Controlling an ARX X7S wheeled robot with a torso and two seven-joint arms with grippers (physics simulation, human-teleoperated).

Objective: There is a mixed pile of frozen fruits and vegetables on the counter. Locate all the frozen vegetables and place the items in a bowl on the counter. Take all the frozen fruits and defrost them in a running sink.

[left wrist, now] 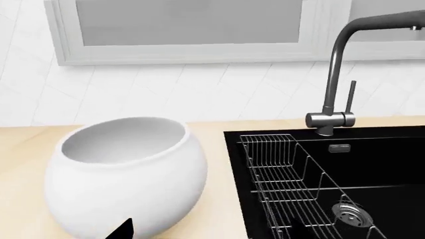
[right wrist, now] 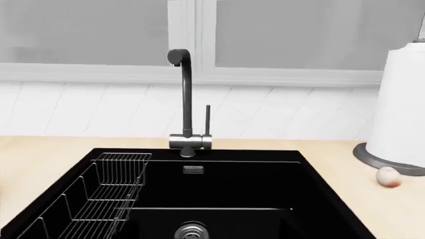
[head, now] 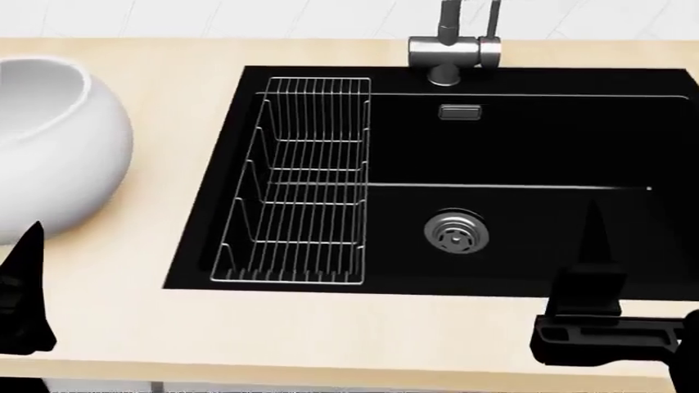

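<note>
Right gripper (head: 595, 270), lower right of the head view: my nearest item, parked over the counter's front strip at the sink's near edge. One dark finger points up over the basin; I cannot tell whether the jaws stand wide or narrow, and nothing shows in them.

Left gripper (head: 24, 299), lower left of the head view: a dark finger tip only, just below the bowl. Spread not readable; no item seen in it.

Bowl (head: 49, 139), upper left: glossy white, round-bellied, upright on the counter (head: 327, 336), mouth open upward. As far as the left wrist view shows, nothing lies inside. I judge it sits close to the sink so both drop points are in one reach.

Sink (head: 525, 147), centre: black basin, silver drain (head: 454, 231), wire rack (head: 300, 184) filling its left side. The right half is open room for lowering fruit. Faucet (right wrist: 186, 99) at the back rim; no water visible.

Peach-like fruit (right wrist: 387, 177), right edge of the right wrist view: on the counter beside the paper-towel roll (right wrist: 401, 104), apart from the sink.

Zucchini, sweet potato, mango: not in view.
</note>
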